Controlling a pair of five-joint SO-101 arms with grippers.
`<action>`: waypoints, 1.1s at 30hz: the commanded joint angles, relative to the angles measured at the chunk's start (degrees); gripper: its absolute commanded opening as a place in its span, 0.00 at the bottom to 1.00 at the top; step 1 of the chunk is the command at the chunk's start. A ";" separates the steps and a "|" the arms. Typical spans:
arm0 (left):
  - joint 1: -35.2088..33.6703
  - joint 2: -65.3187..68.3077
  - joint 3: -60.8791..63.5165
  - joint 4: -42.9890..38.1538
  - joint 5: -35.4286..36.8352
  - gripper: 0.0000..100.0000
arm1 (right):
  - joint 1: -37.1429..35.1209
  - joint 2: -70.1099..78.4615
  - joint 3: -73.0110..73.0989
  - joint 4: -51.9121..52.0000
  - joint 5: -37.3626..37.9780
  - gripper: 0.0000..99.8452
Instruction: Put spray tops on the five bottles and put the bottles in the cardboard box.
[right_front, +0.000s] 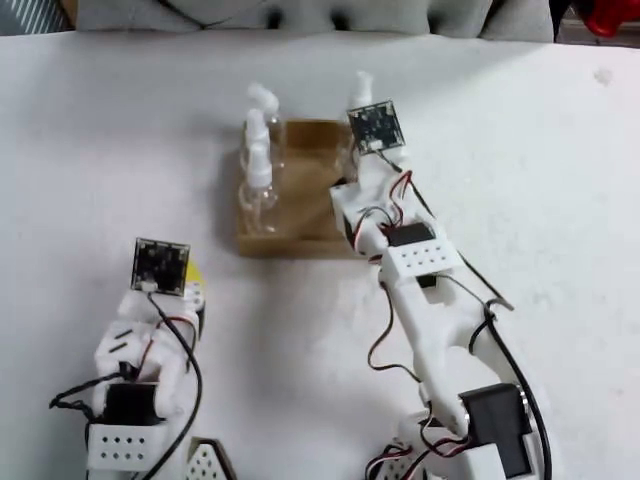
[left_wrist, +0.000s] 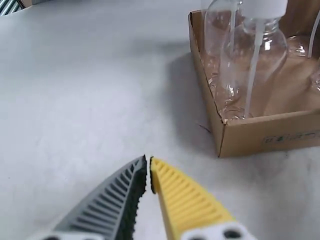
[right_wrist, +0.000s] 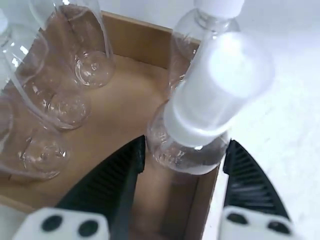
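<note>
Jaws, right: we see the right gripper (right_wrist: 185, 144) with its black fingers (right_wrist: 117, 182) spread to bottle width. One finger sits against each side of the held bottle (right_wrist: 197, 120), so it is clamped on it.
Jaws, left: the left gripper (left_wrist: 149, 165) has its grey finger (left_wrist: 110, 205) and yellow finger (left_wrist: 187, 200) together, tips touching, with nothing between them.
Held bottle: it is clear with a white top on, and tilted so the top leans toward the wrist camera. Its base is down inside the cardboard box (right_front: 300, 243), just beside the right wall. We cannot tell whether it touches the box floor.
Right arm: in the high view it stretches from the near table edge out over the box's right side.
Left arm: it sits low over the white table (right_front: 120, 150), to the near left of the box and apart from it. Its gripper points toward the box's near left corner.
Row of bottles (right_front: 259, 170): we count three clear ones with spray tops, upright along the box's left wall, one behind another.
Fifth bottle (right_wrist: 195, 35): it stands right behind the held bottle at the box's far right corner, with a white top on. Its base is hidden, so we cannot tell whether it is inside.
Box: it is open-topped and sits mid-table, with a bare strip of floor between the row and the held bottle.
</note>
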 joint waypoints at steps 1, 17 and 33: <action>-0.57 -0.57 0.00 -0.97 -0.70 0.02 | -1.71 -0.84 -3.08 0.40 0.26 0.25; -0.57 -0.57 0.00 -0.97 -0.70 0.02 | -1.80 -5.05 -3.34 6.29 -0.97 0.30; -0.57 -0.57 0.00 -0.97 -0.70 0.02 | -3.03 -28.26 -3.08 39.43 7.56 0.28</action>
